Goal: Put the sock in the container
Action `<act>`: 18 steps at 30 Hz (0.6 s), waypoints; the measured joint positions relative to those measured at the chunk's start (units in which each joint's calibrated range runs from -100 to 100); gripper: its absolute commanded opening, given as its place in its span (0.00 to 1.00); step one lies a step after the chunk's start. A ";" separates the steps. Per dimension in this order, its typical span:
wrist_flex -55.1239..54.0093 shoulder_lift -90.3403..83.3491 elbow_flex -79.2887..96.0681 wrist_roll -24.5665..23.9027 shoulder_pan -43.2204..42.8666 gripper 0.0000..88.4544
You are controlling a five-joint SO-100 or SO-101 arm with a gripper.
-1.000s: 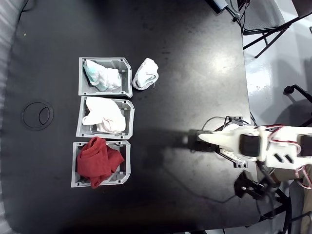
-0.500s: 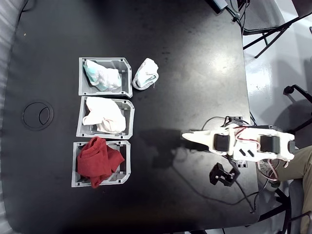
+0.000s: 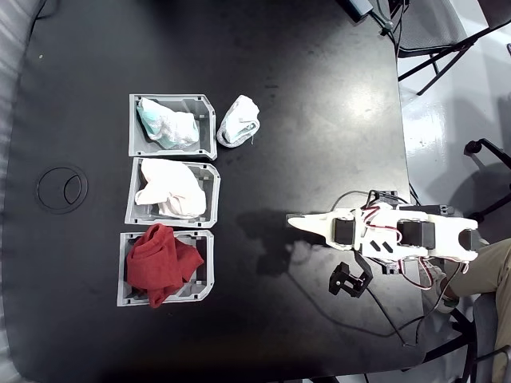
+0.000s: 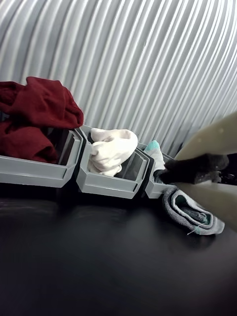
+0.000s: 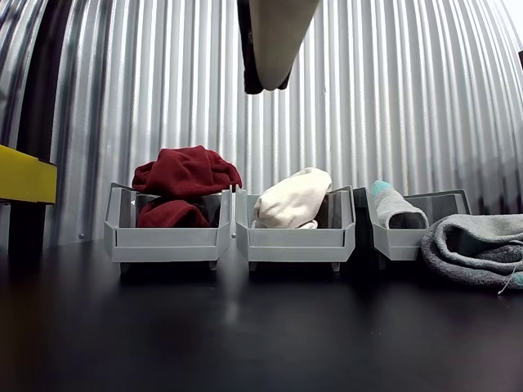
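The balled white sock with a mint-teal end [image 3: 165,124] lies inside the top grey container [image 3: 212,128] in the fixed view. The other view shows the sock's teal tip [image 5: 391,204] poking out of the right-hand container [image 5: 394,245], and the wrist view shows the tip [image 4: 153,146] too. My gripper [image 3: 294,220] hovers over bare black table, well to the right of the bins, pointing at them. Its jaws look closed together with nothing between them. It hangs from the top edge in the other view [image 5: 265,82].
A smaller folded sock [image 3: 239,121] lies on the table just right of the top container. The middle bin holds a white-pinkish cloth [image 3: 169,189] and the bottom bin a red cloth [image 3: 160,259]. Cables trail by the arm's base. A person's leg [image 3: 497,267] is at the right edge.
The arm has folded down and its gripper tip has slid left toward the bins. A person's leg has come into view at the right edge.
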 measured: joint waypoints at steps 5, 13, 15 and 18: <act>0.00 0.00 4.23 0.00 -0.11 0.01; 0.00 0.00 4.41 0.00 0.00 0.01; 0.00 0.00 4.41 0.00 0.00 0.01; 0.00 0.00 4.41 0.00 0.00 0.01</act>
